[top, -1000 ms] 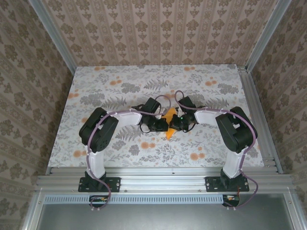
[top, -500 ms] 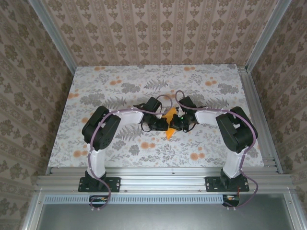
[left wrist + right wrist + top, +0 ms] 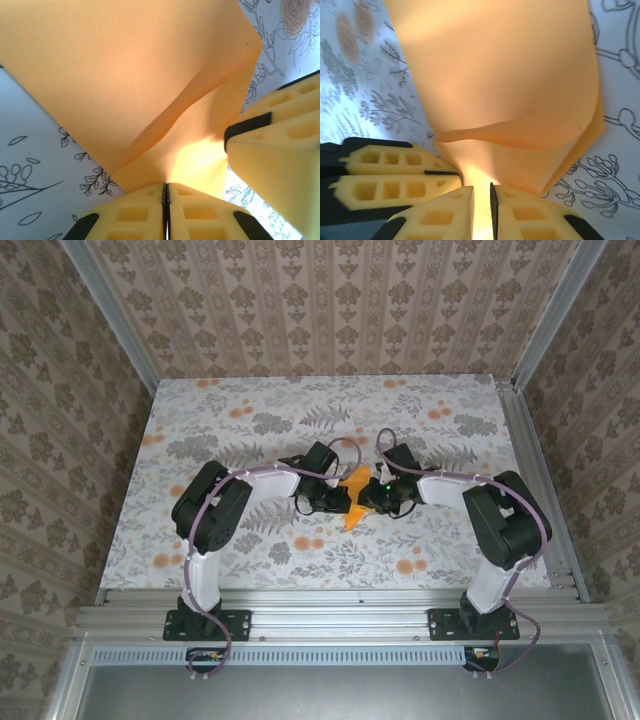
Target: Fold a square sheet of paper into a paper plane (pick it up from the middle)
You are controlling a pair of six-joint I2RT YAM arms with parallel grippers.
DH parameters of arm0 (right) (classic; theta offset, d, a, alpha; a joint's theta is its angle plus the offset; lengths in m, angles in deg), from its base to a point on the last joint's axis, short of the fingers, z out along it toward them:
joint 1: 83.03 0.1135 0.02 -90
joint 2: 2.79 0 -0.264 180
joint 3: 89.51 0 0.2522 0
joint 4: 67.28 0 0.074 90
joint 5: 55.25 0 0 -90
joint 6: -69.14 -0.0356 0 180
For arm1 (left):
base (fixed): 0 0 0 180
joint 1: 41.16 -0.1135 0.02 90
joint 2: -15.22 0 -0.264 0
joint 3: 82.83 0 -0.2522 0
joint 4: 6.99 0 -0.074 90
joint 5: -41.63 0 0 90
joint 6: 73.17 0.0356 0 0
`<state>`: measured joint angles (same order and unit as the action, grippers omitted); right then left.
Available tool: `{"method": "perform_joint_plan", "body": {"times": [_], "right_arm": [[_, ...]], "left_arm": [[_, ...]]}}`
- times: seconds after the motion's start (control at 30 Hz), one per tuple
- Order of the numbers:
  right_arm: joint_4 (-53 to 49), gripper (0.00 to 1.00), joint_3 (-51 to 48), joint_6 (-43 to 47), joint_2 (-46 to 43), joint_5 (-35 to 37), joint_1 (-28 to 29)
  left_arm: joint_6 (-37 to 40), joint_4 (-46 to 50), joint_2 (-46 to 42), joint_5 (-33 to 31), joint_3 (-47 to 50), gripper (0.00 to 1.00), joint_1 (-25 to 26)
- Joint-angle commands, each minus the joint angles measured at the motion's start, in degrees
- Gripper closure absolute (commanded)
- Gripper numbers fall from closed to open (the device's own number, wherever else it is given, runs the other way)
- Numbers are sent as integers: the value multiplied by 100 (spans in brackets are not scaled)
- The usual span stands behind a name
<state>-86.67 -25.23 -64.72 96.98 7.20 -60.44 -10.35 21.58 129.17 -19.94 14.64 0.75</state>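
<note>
Top external: since a second ago my right arm's elbow has swung outward, away from the square sheet of paper (image 3: 352, 490), and the right gripper (image 3: 370, 498) has cracked open a little. The left gripper (image 3: 338, 502) hasn't budged. The sheet is on the floral table (image 3: 250, 410), pinched between both grippers, left gripper on its left edge and right gripper on its right. My judgement is that the right side is easing its hold to re-grip or let the fold settle, so the left pinch now holds the sheet. Both forearms angle inward toward the sheet, elbows bent and well apart from it.

Left wrist: left gripper (image 3: 165, 187) is clamped tight, its pads meeting with no gap, and the sheet (image 3: 125, 75) runs into the seam, so it grasps the sheet. The paper bows upward from the seam with a soft fold line. A finger of the right gripper (image 3: 270, 150) sits just right of the sheet's lower part, touching it.

Right wrist: right gripper (image 3: 481, 192) shows a thin slit between its pads, with the sheet (image 3: 495, 75) dipping into it. I cannot tell whether it still pinches. The left gripper's fingers (image 3: 395, 175) lie just left of the sheet's base. The sheet curls in a doubled layer above.
</note>
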Motion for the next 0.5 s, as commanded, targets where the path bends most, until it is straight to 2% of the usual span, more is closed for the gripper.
{"method": "perform_joint_plan", "body": {"times": [0.0, 0.23, 0.47], "right_arm": [[642, 83, -251, -523, -241, -330, -2], [958, 89, -440, -784, -70, -374, 91], [528, 90, -457, -426, 112, 94, 38]], "left_arm": [[164, 520, 316, -453, 162, 89, -26], [211, 544, 338, -417, 140, 89, -26], [279, 575, 323, -384, 137, 89, -35]]}}
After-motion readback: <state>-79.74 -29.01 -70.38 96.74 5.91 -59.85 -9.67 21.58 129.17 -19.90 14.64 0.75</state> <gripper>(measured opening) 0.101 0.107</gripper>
